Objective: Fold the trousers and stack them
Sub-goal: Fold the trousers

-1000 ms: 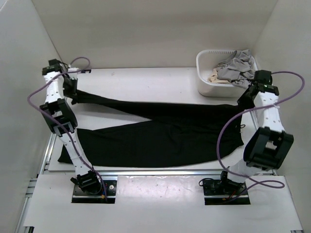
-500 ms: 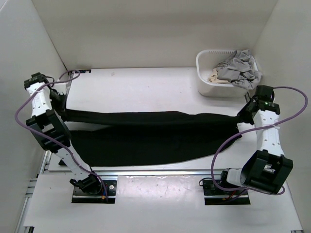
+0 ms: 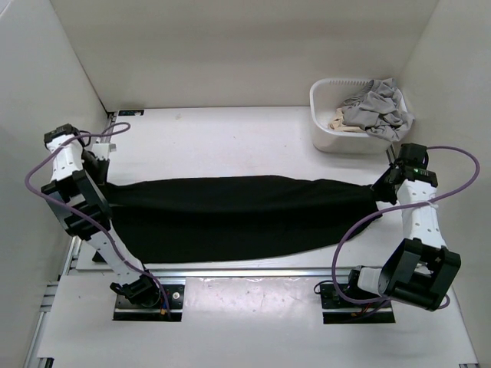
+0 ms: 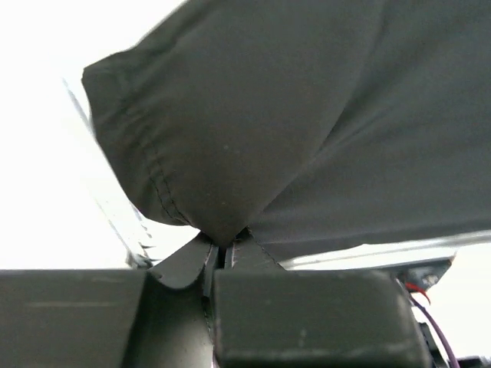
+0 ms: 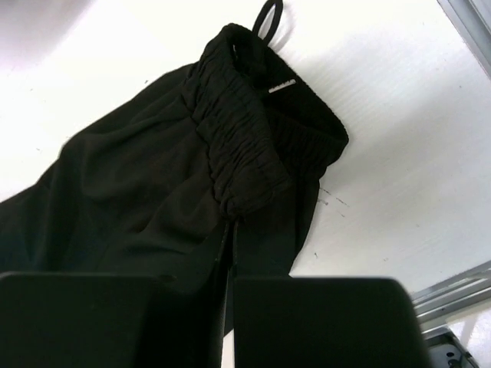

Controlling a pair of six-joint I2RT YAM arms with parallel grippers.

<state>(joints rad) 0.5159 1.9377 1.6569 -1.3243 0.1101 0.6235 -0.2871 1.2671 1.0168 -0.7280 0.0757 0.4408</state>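
1. Both arms have drawn back toward the near side over the past second, and the far leg of the trousers (image 3: 238,215), which slanted off toward the far left corner, is now laid over the near leg. The garment forms one long black band.
2. Nearest the arm bases, the lower edge of the trousers curves along the front of the bench (image 3: 230,138), closest to its near edge on the left.
3. On the left end, the left fingers (image 4: 184,264) are pressed together on a fold of black fabric beside the stitched hem (image 4: 153,176). The cloth fans out away from that pinch. From above, this grip sits at the left edge of the bench.
4. On the right end, the right fingers (image 5: 314,318) are shut tight on the trousers just below the gathered waistband (image 5: 245,153), with fabric caught in the narrow slit between them. The waistband is held bunched above the bench, and a small drawstring loop (image 5: 267,17) pokes out past it.
5. Between the two grips the trousers stretch left to right across the middle of the bench.
6. Farther back, bare white bench surface runs to the rear wall.
7. In the far right corner stands a white basket (image 3: 326,142) holding a grey garment (image 3: 376,107) and a beige cloth (image 3: 337,121), well apart from the trousers.
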